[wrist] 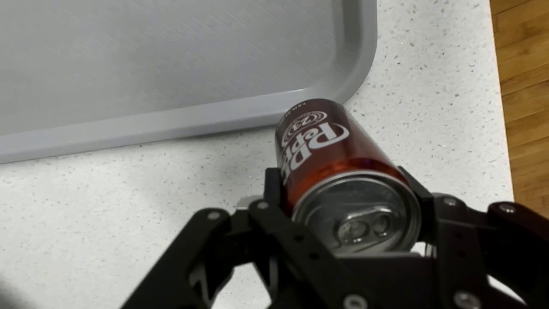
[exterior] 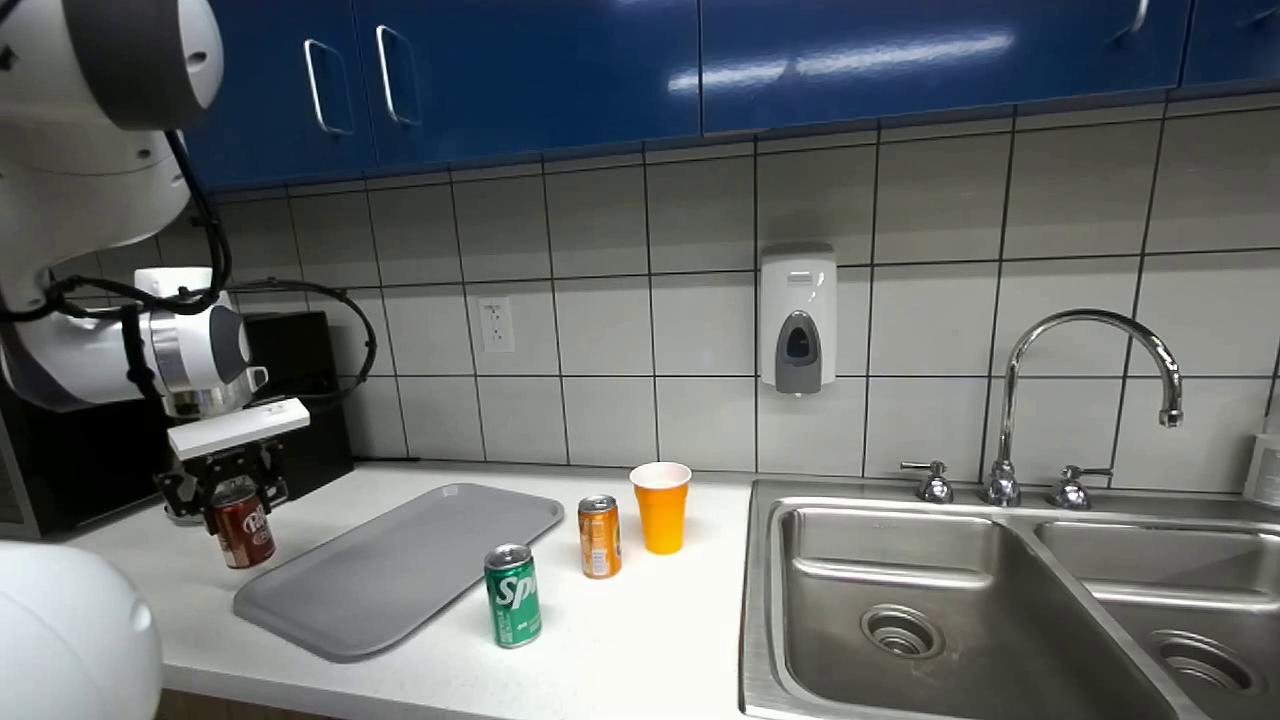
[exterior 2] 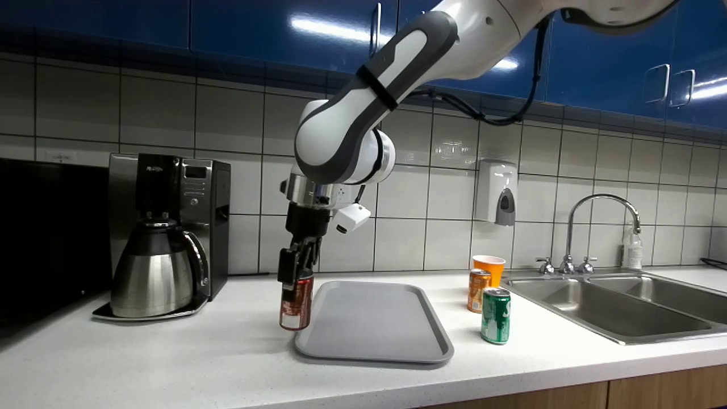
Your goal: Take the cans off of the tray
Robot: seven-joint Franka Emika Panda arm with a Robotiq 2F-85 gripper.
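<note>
Lower left in an exterior view, the pincer [exterior: 245,507] pinches the red can [exterior: 248,534] beside the tray [exterior: 405,570]; lower centre, the green can [exterior: 513,597] and orange can [exterior: 600,538] stand off it on the surface [exterior: 640,640]. Probably only releasing the red one remains.

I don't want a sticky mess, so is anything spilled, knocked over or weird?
No, nothing looks wrong. I see no spill or dent. The green can, orange can and cup stand upright beside the tray. The tool grips the dark red can near the tray's corner; I can't tell if they touch.
</note>
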